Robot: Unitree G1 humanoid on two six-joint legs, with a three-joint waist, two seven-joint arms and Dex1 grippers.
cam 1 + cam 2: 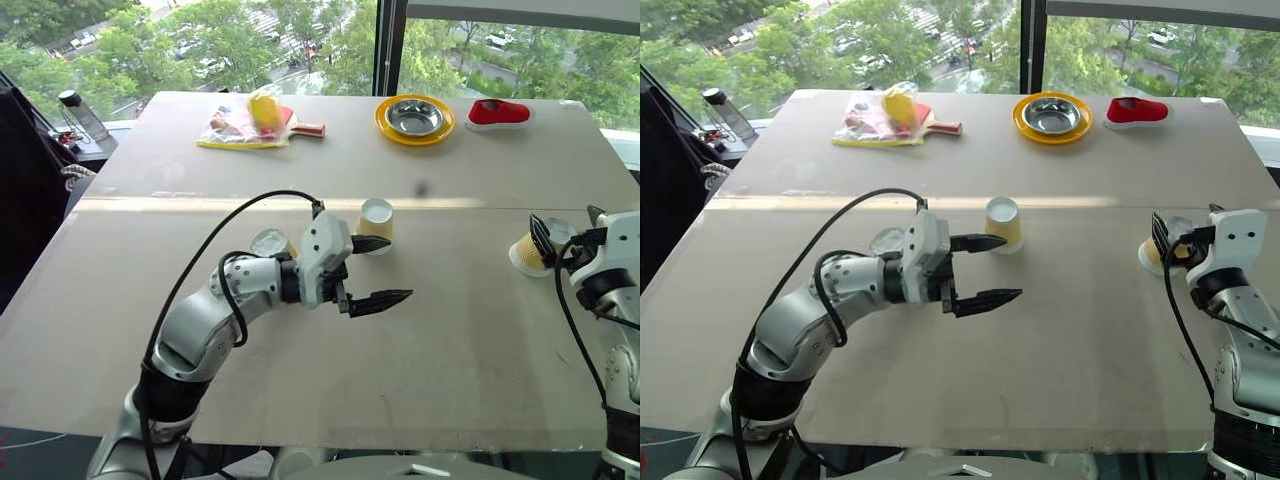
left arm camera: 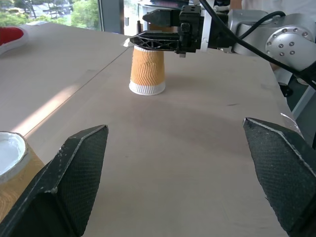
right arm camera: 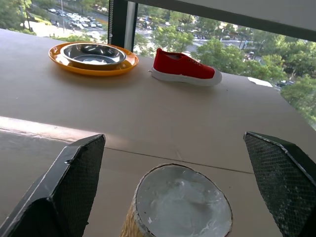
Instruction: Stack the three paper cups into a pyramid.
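Yellow ribbed paper cups, all upside down on the table (image 1: 450,330) and unstacked: one (image 1: 270,243) behind the left arm, one (image 1: 377,224) mid-table just beyond the wide-open, empty left gripper (image 1: 378,270), one (image 3: 178,206) at the right between the wide-spread fingers of the right gripper (image 1: 545,243), untouched. No readable print on cups, plate (image 1: 414,120) or red shoe (image 1: 499,113).

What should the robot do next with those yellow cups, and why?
Probably lower the right end effector around the upside-down cup just ahead of it and close. Its fingers stand open on either side of that cup, and all three cups are spread apart, none stacked yet.
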